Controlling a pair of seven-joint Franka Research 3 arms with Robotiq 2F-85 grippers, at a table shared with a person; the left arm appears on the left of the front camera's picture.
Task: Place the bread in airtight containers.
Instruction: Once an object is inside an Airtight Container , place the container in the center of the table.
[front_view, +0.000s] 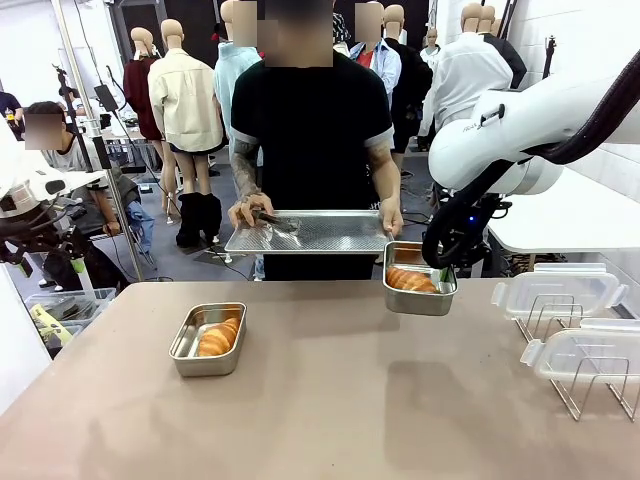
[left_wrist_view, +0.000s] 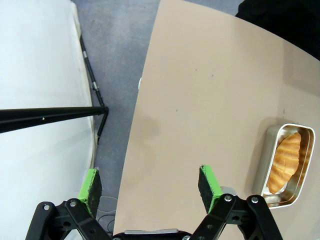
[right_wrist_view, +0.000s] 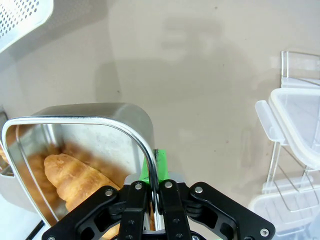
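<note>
Croissant (right_wrist_view: 75, 175) riding in a tin (right_wrist_view: 80, 112), and the right tool (right_wrist_view: 155, 165) is clamped on that tin's wall just past a corner, one finger inside, one outside. In the front view the tin looks lifted clear of the tabletop (front_view: 330, 420), hanging from that single pinch near the far edge.

Across the way, the left tool (left_wrist_view: 150, 187) hovers over the tabletop's edge with its green pads (left_wrist_view: 91, 185) wide apart and nothing between them. The other tin (left_wrist_view: 265, 165) sits near it on the tabletop, with the other croissant (left_wrist_view: 285, 160) lying inside and no lid on.

Further out, two clear lids (front_view: 560, 292) rest on a wire rack (front_view: 590, 395) at the robot's right. Beyond the table a person (front_view: 310, 120) holds a perforated tray (front_view: 310, 232) with tongs (front_view: 275, 220) lying on it.

Handling call: the bread is light, flaky and easy to crush, so leave it alone and move it by the steel. The tins are stiff but smooth, so a one-sided pinch could let the load tip, and level carrying matters. The lids look light and slightly flexible. I'd take one by its rim or corner tab, then seat it squarely before pressing.
</note>
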